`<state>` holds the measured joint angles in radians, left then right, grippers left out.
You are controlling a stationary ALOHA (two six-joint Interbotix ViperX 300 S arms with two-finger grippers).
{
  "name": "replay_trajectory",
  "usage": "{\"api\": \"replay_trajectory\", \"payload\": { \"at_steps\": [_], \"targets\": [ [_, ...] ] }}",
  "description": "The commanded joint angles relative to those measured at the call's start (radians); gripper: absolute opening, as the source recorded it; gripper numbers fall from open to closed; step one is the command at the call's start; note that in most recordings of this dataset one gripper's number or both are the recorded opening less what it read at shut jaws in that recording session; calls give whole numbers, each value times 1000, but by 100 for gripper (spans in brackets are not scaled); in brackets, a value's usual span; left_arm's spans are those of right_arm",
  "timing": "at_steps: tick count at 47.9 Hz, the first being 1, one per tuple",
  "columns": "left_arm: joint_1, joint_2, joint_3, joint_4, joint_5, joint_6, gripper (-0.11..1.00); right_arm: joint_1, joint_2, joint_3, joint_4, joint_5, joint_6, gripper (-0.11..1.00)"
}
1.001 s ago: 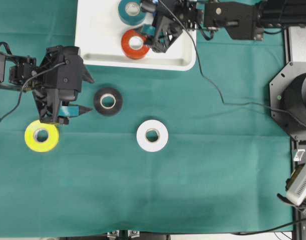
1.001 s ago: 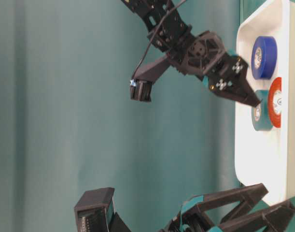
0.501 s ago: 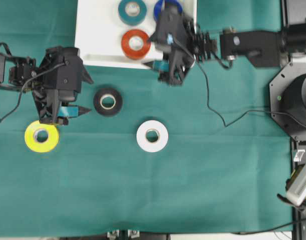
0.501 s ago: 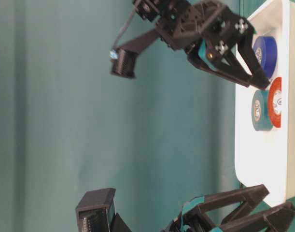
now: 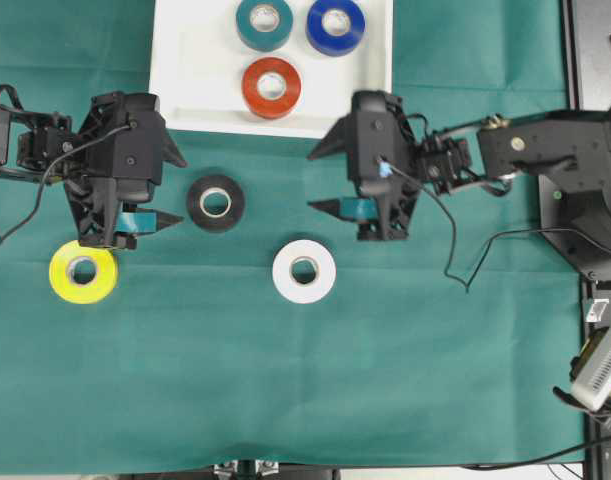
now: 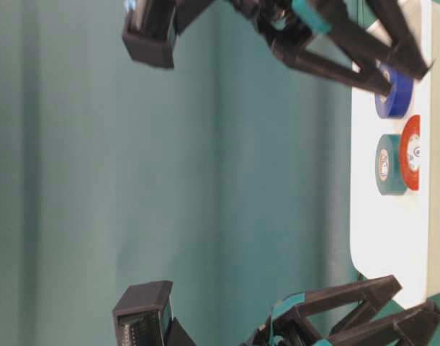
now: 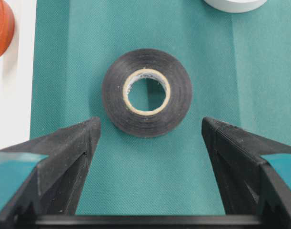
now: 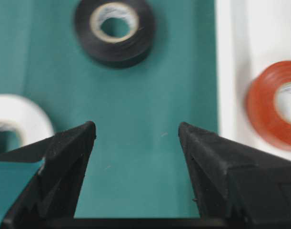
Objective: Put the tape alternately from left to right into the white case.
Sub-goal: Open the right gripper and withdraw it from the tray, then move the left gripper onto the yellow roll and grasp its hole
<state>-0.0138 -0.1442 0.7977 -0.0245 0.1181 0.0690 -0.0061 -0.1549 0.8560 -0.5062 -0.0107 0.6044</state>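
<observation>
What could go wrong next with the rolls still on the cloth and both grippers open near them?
1. The black roll lies between the left gripper and the right gripper; if both go for it, they might collide.
2. The white roll sits just beside the right gripper, so a low sweep could knock it away.
3. The white case already holds red, teal and blue rolls; a careless drop might land on one.
</observation>
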Motion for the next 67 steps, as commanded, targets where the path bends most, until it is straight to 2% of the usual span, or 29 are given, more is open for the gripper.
{"api": "replay_trajectory", "payload": {
  "at_steps": [1,18,37,53,67],
  "targets": [
    [-3,-14,-5,-2,-2,0,40,25,-91,9,-2,-8,2,78],
    [-8,-18,-5,-2,9,-3,40,41,-100,25,-2,-8,2,77],
    [-100,-55,5,-3,132,-9,40,41,-100,23,-2,-8,2,78],
    [-163,-78,46,-5,259,-120,40,41,-101,26,-2,-8,2,78],
    [-172,-109,103,-5,282,-187,40,41,-100,26,-2,-8,2,78]
  ]
}}
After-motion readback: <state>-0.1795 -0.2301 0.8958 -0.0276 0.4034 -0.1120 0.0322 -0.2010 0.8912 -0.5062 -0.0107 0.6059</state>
